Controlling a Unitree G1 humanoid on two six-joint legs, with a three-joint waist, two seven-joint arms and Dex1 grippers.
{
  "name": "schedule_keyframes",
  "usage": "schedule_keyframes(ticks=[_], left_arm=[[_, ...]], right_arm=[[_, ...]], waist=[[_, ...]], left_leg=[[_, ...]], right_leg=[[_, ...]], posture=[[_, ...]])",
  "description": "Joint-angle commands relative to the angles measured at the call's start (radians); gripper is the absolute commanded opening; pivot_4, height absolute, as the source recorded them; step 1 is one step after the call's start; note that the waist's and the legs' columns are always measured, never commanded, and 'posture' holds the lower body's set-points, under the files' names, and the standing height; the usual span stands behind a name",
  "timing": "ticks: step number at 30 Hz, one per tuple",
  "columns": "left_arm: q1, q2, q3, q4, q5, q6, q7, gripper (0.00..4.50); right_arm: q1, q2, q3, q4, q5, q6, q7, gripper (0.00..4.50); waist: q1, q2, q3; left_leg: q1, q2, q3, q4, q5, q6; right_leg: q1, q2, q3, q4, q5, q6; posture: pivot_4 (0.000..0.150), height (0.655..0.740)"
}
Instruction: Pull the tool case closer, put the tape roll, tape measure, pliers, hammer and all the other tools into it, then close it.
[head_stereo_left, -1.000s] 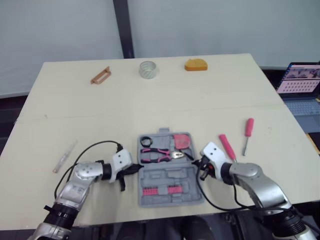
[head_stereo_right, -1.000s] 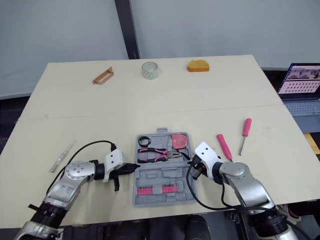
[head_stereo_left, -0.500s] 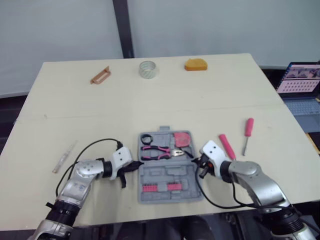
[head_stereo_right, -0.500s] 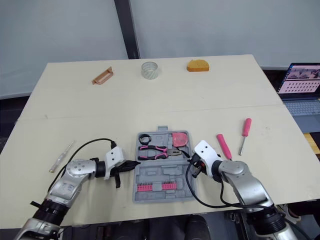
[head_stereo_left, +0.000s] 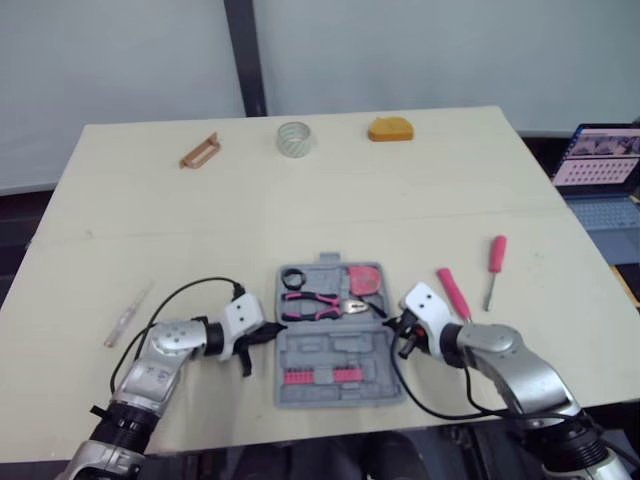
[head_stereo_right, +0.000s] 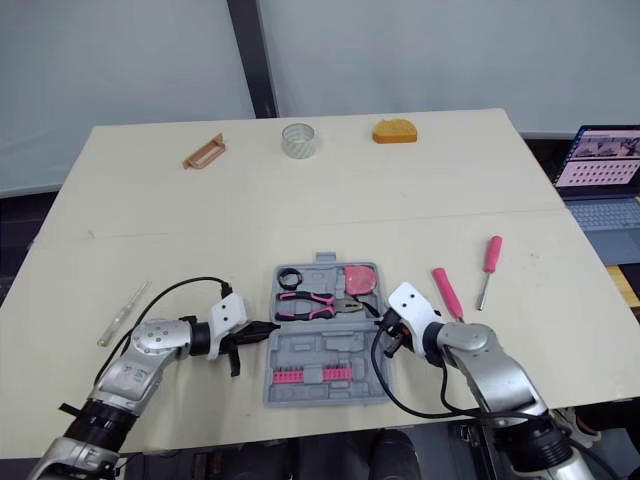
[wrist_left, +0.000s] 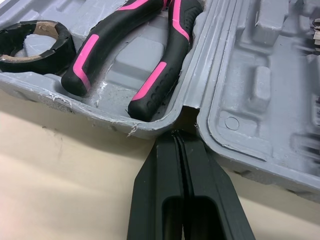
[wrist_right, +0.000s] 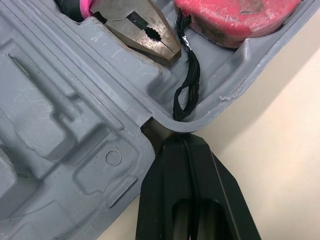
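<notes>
The tool case (head_stereo_left: 340, 347) lay open near the front edge of the table (head_stereo_left: 300, 210), with pliers (head_stereo_left: 318, 302), a black ring (head_stereo_left: 292, 281) and a pink tape measure (head_stereo_left: 364, 279) in its far half. The left gripper (head_stereo_left: 268, 333), fingers pressed together and empty, had its tip at the hinge notch on the case's left side. The right gripper (head_stereo_left: 392, 325), likewise closed on nothing, met the matching notch on the right, just beside the tape measure's black cord (wrist_right: 187, 87). The step looked like drawing the case closer: both tips would need to pull evenly and slowly, so the case neither swivelled nor shook its contents loose. A hammer and a screwdriver lay just right of it; the clear glass cup (head_stereo_left: 295, 138) sat well apart at the far edge
</notes>
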Motion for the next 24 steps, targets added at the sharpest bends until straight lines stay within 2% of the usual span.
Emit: schedule_keyframes(ticks=[1, 24], left_arm=[[0.013, 0.012, 0.023, -0.029, -0.006, 0.005, 0.011, 0.05], [0.057, 0.047, 0.06, -0.086, -0.018, 0.033, 0.023, 0.05]], right_arm=[[-0.001, 0.005, 0.018, -0.036, 0.016, -0.001, 0.02, 0.0], [-0.032, 0.037, 0.048, -0.01, 0.007, -0.012, 0.01, 0.0]], waist=[[-0.001, 0.0, 0.0], [-0.025, 0.0, 0.0]], left_leg=[[0.0, 0.0, 0.0, 0.0, 0.0, 0.0], [0.0, 0.0, 0.0, -0.001, 0.0, 0.0]], right_leg=[[0.0, 0.0, 0.0, 0.0, 0.0, 0.0], [-0.001, 0.0, 0.0, -0.001, 0.0, 0.0]], posture=[[0.15, 0.74], [0.15, 0.74]])
